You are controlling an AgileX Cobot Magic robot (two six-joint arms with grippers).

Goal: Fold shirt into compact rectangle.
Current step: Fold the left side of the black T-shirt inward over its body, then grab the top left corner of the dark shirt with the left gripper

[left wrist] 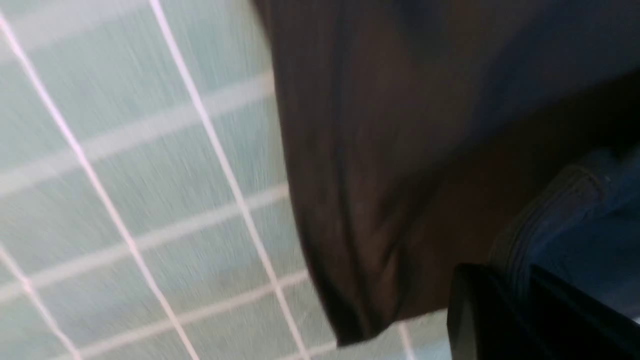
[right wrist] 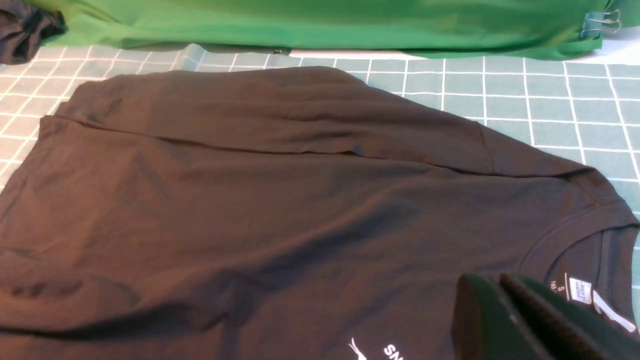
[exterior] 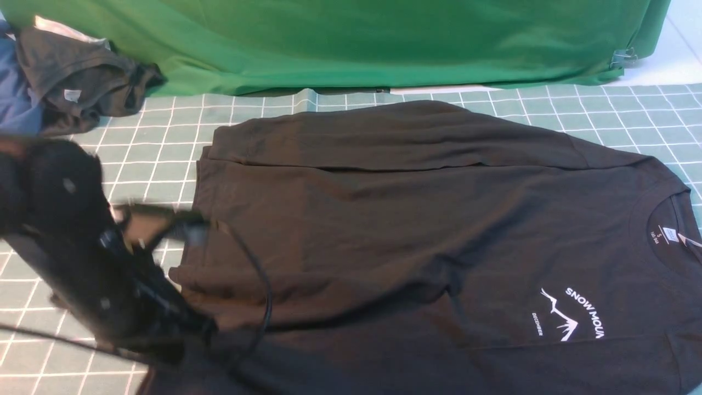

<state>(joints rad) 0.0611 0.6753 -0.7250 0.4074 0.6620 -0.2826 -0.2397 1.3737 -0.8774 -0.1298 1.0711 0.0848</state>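
The black shirt (exterior: 417, 230) lies spread on the green grid mat (exterior: 603, 115), with its collar and neck tag (exterior: 669, 233) to the right and its white mountain logo (exterior: 570, 318) near the front. One sleeve is folded over the far side. At the shirt's left hem my left gripper (exterior: 189, 230) is blurred with motion. In the left wrist view that gripper (left wrist: 505, 272) is shut, and the shirt's stitched hem (left wrist: 545, 210) runs between its fingers. My right gripper (right wrist: 492, 280) is shut with nothing in it, over the shirt (right wrist: 280, 200) beside the collar tag (right wrist: 580, 291). It is out of the front view.
A dark grey garment bunched with blue cloth (exterior: 71, 77) lies at the back left corner. A green cloth backdrop (exterior: 351, 38) runs along the far edge, held by a binder clip (exterior: 624, 56) at the right. Bare mat shows left of the shirt.
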